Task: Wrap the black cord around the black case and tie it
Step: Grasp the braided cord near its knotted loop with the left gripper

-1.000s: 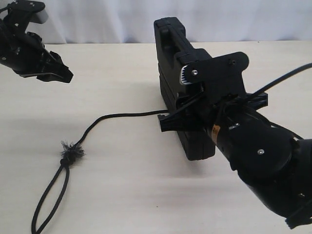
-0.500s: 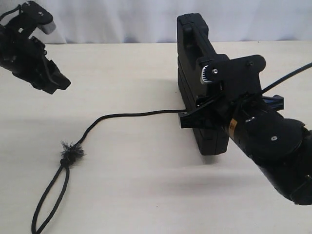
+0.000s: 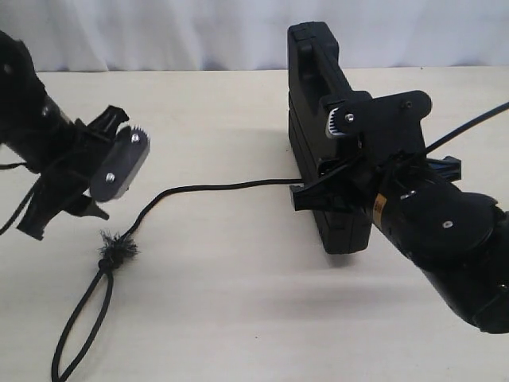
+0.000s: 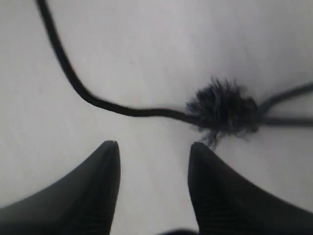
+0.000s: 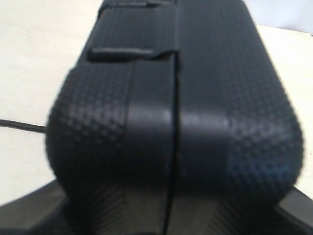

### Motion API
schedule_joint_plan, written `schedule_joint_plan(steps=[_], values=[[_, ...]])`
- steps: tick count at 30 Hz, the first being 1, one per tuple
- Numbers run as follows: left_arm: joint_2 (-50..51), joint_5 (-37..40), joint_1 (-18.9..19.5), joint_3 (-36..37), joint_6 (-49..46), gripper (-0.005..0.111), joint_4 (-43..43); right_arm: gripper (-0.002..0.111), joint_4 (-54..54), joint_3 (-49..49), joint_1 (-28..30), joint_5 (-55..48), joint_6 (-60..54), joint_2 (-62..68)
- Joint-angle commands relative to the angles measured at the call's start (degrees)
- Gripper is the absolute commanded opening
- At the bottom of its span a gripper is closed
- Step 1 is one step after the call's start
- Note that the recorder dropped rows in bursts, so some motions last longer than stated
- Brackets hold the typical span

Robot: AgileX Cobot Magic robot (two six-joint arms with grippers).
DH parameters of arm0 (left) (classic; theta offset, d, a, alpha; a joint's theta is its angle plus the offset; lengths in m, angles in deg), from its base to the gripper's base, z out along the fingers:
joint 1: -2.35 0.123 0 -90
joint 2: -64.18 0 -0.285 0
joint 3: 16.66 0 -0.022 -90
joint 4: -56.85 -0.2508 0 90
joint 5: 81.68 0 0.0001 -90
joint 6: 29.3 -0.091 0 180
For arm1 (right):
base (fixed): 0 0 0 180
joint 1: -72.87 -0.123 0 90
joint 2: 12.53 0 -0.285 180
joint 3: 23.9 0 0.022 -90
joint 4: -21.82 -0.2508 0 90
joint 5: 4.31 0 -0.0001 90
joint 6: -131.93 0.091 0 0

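Left gripper [image 4: 154,147] now lowered, jaws apart over frayed tuft [image 4: 222,110] of long black cord [image 3: 207,187]; right gripper [image 3: 322,195] clamps flat black plastic case [image 3: 314,64] upright. Risk: pinching fuzz only, cord slips.

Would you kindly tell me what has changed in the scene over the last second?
The left gripper swung down from the upper left and now hangs open close over the frayed tuft of the black cord. The right gripper, shut on the black case, first carried the upright case to the right, then held still. The cord lies on the table as before.
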Motion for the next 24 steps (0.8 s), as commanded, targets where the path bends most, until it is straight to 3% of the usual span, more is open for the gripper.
schedule_joint_plan(steps=[1, 4, 10, 15, 17, 24], values=[[0.68, -7.9, -1.3, 5.01, -9.26, 0.044, -9.22, 0.004, 1.24, -0.02, 0.13, -0.03, -0.29, -0.7], [0.93, -12.33, -1.3, 8.9, -20.02, 0.044, -9.79, 0.004, 1.24, -0.02, 0.13, -0.03, -0.65, -0.7], [0.93, -16.53, -5.61, 12.92, -20.02, 0.044, -15.57, 0.004, 1.24, -0.02, 0.13, -0.13, -1.67, -0.7], [0.93, -17.4, -7.71, 16.98, -20.02, 0.044, -28.75, 0.004, 1.24, -0.02, 0.13, -0.13, -1.67, -0.7], [0.93, -22.32, -8.1, 18.18, -20.02, 0.044, -29.03, 0.004, 1.24, -0.02, 0.13, -0.13, -1.67, -0.7], [3.07, -24.56, -8.72, 18.41, -20.02, 0.044, -29.03, 0.004, 1.24, -0.02, 0.13, -0.02, -1.69, -0.7]])
